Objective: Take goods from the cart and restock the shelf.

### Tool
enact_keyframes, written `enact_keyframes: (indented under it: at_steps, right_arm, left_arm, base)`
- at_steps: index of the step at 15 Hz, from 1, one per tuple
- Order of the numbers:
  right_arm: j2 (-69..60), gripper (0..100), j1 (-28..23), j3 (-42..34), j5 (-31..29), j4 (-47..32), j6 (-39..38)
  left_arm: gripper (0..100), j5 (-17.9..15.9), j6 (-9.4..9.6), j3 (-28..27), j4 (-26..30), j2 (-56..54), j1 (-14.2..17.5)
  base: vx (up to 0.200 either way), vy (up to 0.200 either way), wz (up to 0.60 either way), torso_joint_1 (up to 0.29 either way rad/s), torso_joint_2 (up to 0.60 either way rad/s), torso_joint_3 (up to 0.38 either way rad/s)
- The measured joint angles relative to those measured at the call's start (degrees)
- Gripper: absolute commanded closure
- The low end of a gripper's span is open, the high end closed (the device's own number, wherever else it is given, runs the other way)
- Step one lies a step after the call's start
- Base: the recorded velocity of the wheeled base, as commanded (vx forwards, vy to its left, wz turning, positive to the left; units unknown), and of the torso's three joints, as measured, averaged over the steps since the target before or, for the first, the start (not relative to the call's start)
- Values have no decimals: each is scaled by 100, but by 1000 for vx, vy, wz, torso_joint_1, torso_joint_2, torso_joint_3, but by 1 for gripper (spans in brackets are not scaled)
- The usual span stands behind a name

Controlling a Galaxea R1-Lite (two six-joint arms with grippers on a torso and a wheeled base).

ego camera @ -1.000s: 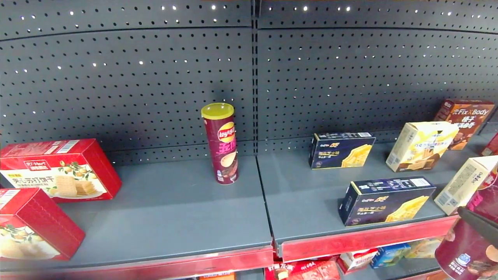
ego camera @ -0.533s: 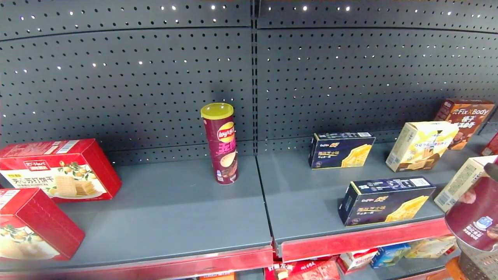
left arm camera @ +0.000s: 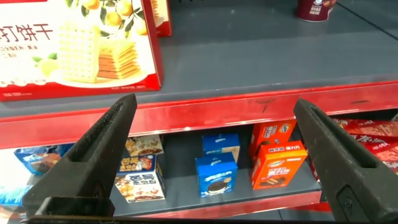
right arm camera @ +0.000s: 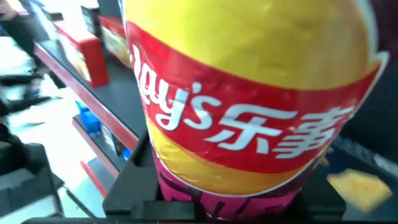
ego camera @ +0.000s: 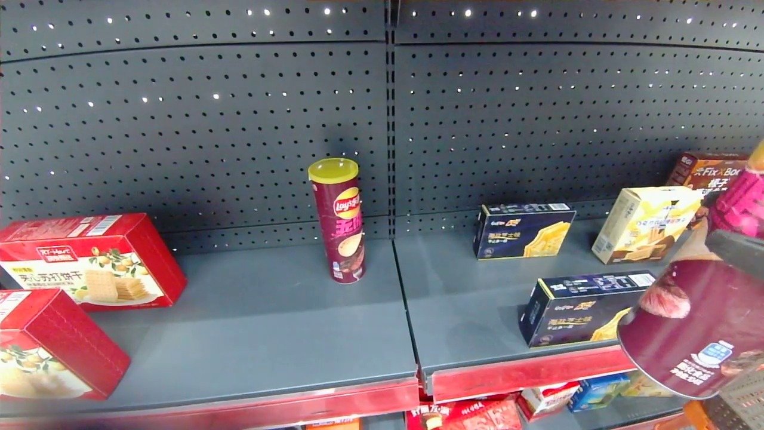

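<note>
Chip can (ego camera: 692, 322) is held clamped in the right gripper (right arm camera: 224, 190) at lower right of the head frame, long axis tilted, base toward the camera. Open shelf (ego camera: 268, 322) room is seen to its left, between standing can (ego camera: 340, 221) and blue box (ego camera: 591, 307); the red lip (ego camera: 525, 373) is judged the edge to clear. Left gripper (left arm camera: 214, 155) is spread wide, empty, before the lip.

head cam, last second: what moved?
The chip can gripped in the right hand came up and in from the lower right edge, now covering a corner of the front blue box. The upright can and red boxes stayed put.
</note>
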State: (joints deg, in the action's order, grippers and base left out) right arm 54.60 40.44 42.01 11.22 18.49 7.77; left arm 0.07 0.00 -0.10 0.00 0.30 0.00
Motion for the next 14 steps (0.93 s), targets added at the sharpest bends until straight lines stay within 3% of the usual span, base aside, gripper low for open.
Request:
enact_keyframes:
  at_steps: [4,10,14]
  right_arm:
    - [617,100,571,503,-129,17,-265]
    - [1458,100,664,945,-66,72,-453]
    - [2177,100,866,1598,-444,72,-455]
  left_arm:
    - [0,-2,0,0,0,0,0]
    - [0,0,0,0,0,-1,0]
    - [0,0,11,0,0,0,0]
  base:
    - [0,0,0,0,0,0]
    - [0,0,0,0,0,0]
    - [0,0,0,0,0,0]
